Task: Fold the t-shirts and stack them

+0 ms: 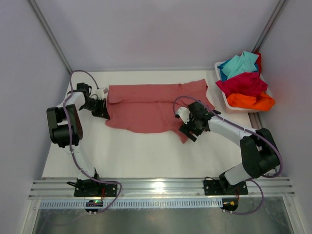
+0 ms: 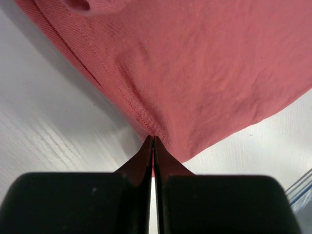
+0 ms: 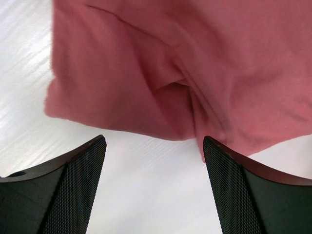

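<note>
- Left gripper (image 2: 153, 139) pressed shut, pinching pink tee (image 1: 151, 109) by the hem at its left edge.
- Right gripper (image 3: 153, 141) spread wide over tee's right fold.
- Other tees (image 1: 243, 84) piled in tub (image 1: 225, 101).

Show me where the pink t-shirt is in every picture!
Top external: the pink t-shirt lies spread across the middle of the table.
Left wrist: it fills the top of the picture, and the left gripper pinches its hem.
Right wrist: it covers the upper half, above the open right gripper.
Shared landmark: the white table under the shirt shows in all three.
</note>
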Controlling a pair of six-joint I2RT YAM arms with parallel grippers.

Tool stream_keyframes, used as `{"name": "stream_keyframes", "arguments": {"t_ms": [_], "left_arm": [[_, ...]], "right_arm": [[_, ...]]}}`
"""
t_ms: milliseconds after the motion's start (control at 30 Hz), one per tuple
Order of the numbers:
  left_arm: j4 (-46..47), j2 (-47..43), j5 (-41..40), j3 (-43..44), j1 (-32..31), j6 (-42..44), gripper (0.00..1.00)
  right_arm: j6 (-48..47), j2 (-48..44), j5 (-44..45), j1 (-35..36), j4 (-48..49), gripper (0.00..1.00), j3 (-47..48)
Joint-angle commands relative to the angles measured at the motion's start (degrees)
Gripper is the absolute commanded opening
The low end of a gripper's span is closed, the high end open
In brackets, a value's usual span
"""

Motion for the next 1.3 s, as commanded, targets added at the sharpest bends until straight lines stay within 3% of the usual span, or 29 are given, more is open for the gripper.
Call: {"name": "stream_keyframes", "arguments": {"t_ms": [0, 300, 433, 567, 767, 800, 867, 900, 933, 967, 1067, 1267], "left_arm": [[-3.42, -3.65, 2.9, 0.21, 0.04, 2.02, 0.0], [-4.92, -7.6, 4.83, 0.65, -0.05, 1.49, 0.0], [-5.53, -9.19, 5.18, 1.18, -0.05, 0.97, 0.0], [-5.97, -9.8, 6.5, 1.09, 0.04, 0.87, 0.0], [-6.15, -10.07, 6.94, -0.67, -0.05, 1.22, 0.0], [-6.23, -10.24, 6.94, -0.84, 0.04, 1.49, 0.0], [-6.85, -10.51, 6.68, -1.11, 0.04, 2.01, 0.0], [-6.94, -10.6, 6.59, -1.11, 0.04, 2.19, 0.0], [-7.03, -10.77, 6.41, -1.2, -0.05, 2.28, 0.0], [-7.11, -10.95, 6.06, -1.2, 0.04, 2.54, 0.0], [-8.34, -11.39, 5.53, -0.85, 0.04, 3.51, 0.0], [-9.84, -12.27, 5.97, -0.41, 0.04, 4.57, 0.0]], "right_arm": [[-0.23, -3.17, -5.8, 1.97, -2.54, 0.84, 2.21], [-3.14, -4.15, -10.56, 9.96, -9.57, 0.84, 2.57], [-2.7, -4.15, -7.58, 10.76, -5.99, 0.84, 0.37], [-2.17, -0.47, 2.86, 10.85, -0.27, 0.84, -2.61], [-2.61, 6.64, 5.87, 10.76, 5.01, 0.79, -2.36], [-2.61, 7.62, 6.32, 10.76, 6.06, 0.76, -2.36], [-2.96, 10.86, 6.93, 10.85, 6.6, 0.6, -1.75], [-3.14, 12.01, 6.67, 10.76, 6.16, 0.33, -1.39], [-3.31, 13.07, 6.5, 10.85, 5.72, 0.14, -0.87], [-2.71, 13.77, 6.5, 10.93, 5.63, 0.03, 0.18], [-2.09, 13.7, 6.4, 10.85, 4.14, 0.03, 1.94], [0.11, 4.56, 5.97, 10.94, -3.23, 0.03, 9.49]]}}
